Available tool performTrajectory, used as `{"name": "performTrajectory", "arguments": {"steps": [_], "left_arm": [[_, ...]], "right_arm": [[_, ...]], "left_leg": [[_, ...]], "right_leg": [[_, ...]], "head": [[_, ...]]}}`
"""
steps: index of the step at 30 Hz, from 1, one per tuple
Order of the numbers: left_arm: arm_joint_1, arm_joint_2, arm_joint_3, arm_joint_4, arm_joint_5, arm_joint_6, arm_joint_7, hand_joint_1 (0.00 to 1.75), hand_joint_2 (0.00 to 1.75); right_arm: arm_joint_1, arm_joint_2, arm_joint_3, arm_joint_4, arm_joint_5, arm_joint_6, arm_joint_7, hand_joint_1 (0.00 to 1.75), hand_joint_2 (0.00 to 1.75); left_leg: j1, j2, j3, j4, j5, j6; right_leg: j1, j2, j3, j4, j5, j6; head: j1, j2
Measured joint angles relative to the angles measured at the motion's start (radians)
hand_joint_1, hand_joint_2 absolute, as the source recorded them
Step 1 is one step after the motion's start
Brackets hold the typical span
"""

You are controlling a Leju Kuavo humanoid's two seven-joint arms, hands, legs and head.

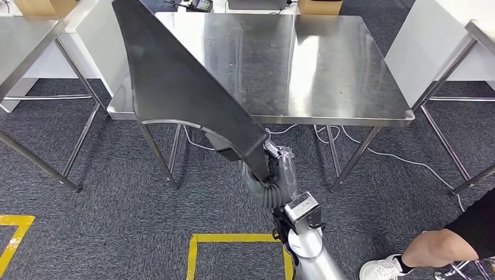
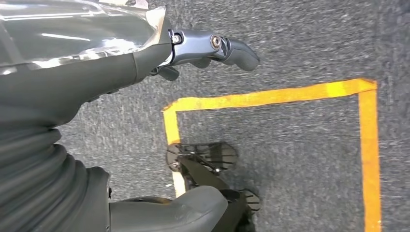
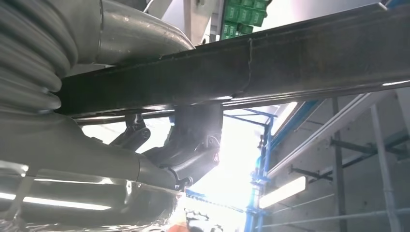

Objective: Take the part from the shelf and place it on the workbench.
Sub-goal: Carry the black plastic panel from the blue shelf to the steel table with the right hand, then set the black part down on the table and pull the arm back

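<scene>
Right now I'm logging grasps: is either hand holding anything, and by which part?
The right hand grips the large black part at its narrow lower end, fingers wrapped around its edge. The left hand holds nothing.

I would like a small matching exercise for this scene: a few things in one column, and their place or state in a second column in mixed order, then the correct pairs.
Things:
1. black part
2. workbench
3. yellow tape
4. left hand

Places or states:
a. stuck on the grey carpet as a square outline
b. hanging above the floor, holding nothing
c. gripped by the right hand, raised in front of the table
d. bare shiny steel top on thin legs

Pairs: 1-c, 2-d, 3-a, 4-b
</scene>
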Motion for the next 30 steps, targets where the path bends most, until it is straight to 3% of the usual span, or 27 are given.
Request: {"name": "performTrajectory", "arguments": {"steps": [4, 5, 7, 9, 10, 11, 13, 15, 17, 19, 21, 23, 25, 26, 28, 30], "left_arm": [[-0.004, 0.0, 0.012, -0.001, 0.001, 0.002, 0.005, 0.0, 1.75], [-0.005, 0.0, 0.013, -0.001, -0.002, 0.001, 0.006, 0.0, 1.75], [-0.005, -0.001, 0.014, -0.001, -0.007, 0.0, 0.006, 0.0, 1.75], [-0.002, -0.001, 0.014, -0.001, -0.011, -0.001, 0.005, 0.0, 1.75], [0.0, -0.001, 0.014, -0.001, -0.012, -0.001, 0.004, 0.0, 1.75], [0.001, -0.001, 0.014, -0.001, -0.013, -0.001, 0.004, 0.0, 1.75], [0.002, -0.003, 0.014, 0.001, -0.016, -0.001, 0.002, 0.0, 1.75], [0.002, -0.006, 0.014, 0.004, -0.021, -0.002, 0.0, 0.0, 1.75], [0.0, -0.007, 0.014, 0.005, -0.026, -0.003, 0.001, 0.0, 1.75], [-0.001, -0.008, 0.014, 0.005, -0.029, -0.004, 0.004, 0.0, 1.75], [-0.002, -0.009, 0.014, 0.005, -0.031, -0.005, 0.006, 0.0, 1.75], [-0.003, -0.009, 0.014, 0.005, -0.034, -0.009, 0.007, 0.0, 1.75], [-0.002, -0.009, 0.014, 0.005, -0.035, -0.011, 0.009, 0.0, 1.75], [-0.001, -0.009, 0.014, 0.005, -0.033, -0.011, 0.011, 0.0, 1.75], [-0.001, -0.012, 0.015, 0.007, -0.028, -0.006, 0.015, 0.0, 1.75], [-0.003, -0.017, 0.016, 0.008, -0.022, 0.002, 0.02, 0.0, 1.75]], "right_arm": [[-0.019, 0.013, 0.001, 0.016, -0.004, 0.008, 0.0, 1.71, 1.75], [-0.024, 0.016, 0.001, 0.018, -0.004, 0.008, 0.0, 1.71, 1.75], [-0.028, 0.02, 0.001, 0.02, -0.004, 0.008, 0.0, 1.71, 1.75], [-0.026, 0.021, 0.0, 0.021, -0.002, 0.008, 0.001, 1.71, 1.75], [-0.024, 0.02, 0.0, 0.022, -0.002, 0.008, 0.001, 1.71, 1.75], [-0.023, 0.02, 0.0, 0.022, -0.001, 0.007, 0.001, 1.71, 1.75], [-0.023, 0.02, -0.001, 0.023, 0.004, 0.004, 0.002, 1.71, 1.75], [-0.024, 0.02, -0.001, 0.024, 0.014, -0.005, 0.001, 1.71, 1.75], [-0.025, 0.02, -0.001, 0.023, 0.029, -0.017, 0.001, 1.71, 1.75], [-0.025, 0.02, -0.001, 0.02, 0.043, -0.028, 0.0, 1.71, 1.75], [-0.026, 0.018, -0.002, 0.015, 0.052, -0.035, 0.0, 1.71, 1.75], [-0.024, 0.014, -0.004, 0.012, 0.057, -0.04, 0.0, 1.71, 1.75], [-0.019, 0.008, -0.006, 0.012, 0.06, -0.043, 0.0, 1.71, 1.75], [-0.019, 0.005, -0.006, 0.012, 0.061, -0.043, 0.0, 1.71, 1.75], [-0.025, 0.003, -0.007, 0.013, 0.063, -0.043, 0.0, 1.71, 1.75], [-0.037, 0.004, -0.006, 0.016, 0.066, -0.043, 0.0, 1.71, 1.75]], "left_leg": [[0.003, 0.006, 0.008, 0.04, -0.037, -0.025], [0.006, 0.008, -0.011, 0.082, -0.054, -0.03], [0.01, 0.011, -0.09, 0.208, -0.105, -0.038], [0.016, 0.011, -0.168, 0.291, -0.136, -0.043], [0.02, 0.011, -0.185, 0.286, -0.127, -0.046], [0.024, 0.012, -0.185, 0.247, -0.098, -0.05], [0.033, 0.019, -0.16, 0.126, 0.004, -0.059], [0.034, 0.029, -0.139, 0.059, 0.065, -0.053], [0.027, 0.03, -0.128, 0.054, 0.063, -0.03], [0.023, 0.024, -0.109, 0.048, 0.058, -0.01], [0.018, 0.019, -0.09, 0.045, 0.05, 0.006], [0.012, 0.014, -0.079, 0.045, 0.036, 0.016], [0.002, 0.009, -0.061, 0.045, 0.019, 0.023], [-0.004, 0.007, -0.049, 0.044, 0.009, 0.025], [-0.015, 0.004, -0.026, 0.043, -0.01, 0.029], [-0.019, 0.002, -0.011, 0.04, -0.03, 0.026]], "right_leg": [[-0.011, 0.006, 0.03, 0.001, -0.014, -0.033], [-0.012, 0.006, 0.041, 0.002, -0.019, -0.041], [-0.01, 0.006, 0.055, 0.003, -0.033, -0.051], [-0.013, 0.007, 0.069, 0.003, -0.049, -0.051], [-0.015, 0.008, 0.08, 0.003, -0.058, -0.047], [-0.019, 0.009, 0.094, 0.003, -0.069, -0.042], [-0.023, 0.009, 0.123, 0.005, -0.094, -0.028], [-0.018, 0.009, 0.139, 0.0, -0.115, -0.011], [-0.011, 0.008, 0.155, -0.003, -0.122, 0.007], [-0.011, 0.004, 0.157, 0.025, -0.124, 0.016], [-0.012, 0.002, 0.096, 0.124, -0.138, 0.011], [-0.007, 0.002, -0.002, 0.249, -0.175, 0.0], [0.003, 0.002, -0.066, 0.285, -0.197, -0.006], [0.01, 0.002, -0.074, 0.257, -0.182, -0.007], [0.03, 0.003, -0.056, 0.138, -0.098, -0.016], [0.045, 0.006, -0.036, 0.052, -0.043, -0.04]], "head": [[-0.01, 0.0], [-0.013, 0.0], [-0.015, 0.0], [-0.015, 0.0], [-0.015, 0.0], [-0.015, 0.0], [-0.017, 0.0], [-0.02, 0.0], [-0.02, 0.0], [-0.016, 0.0], [-0.012, 0.0], [-0.011, 0.0], [-0.01, 0.0], [-0.01, 0.0], [-0.011, 0.0], [-0.013, 0.0]]}}
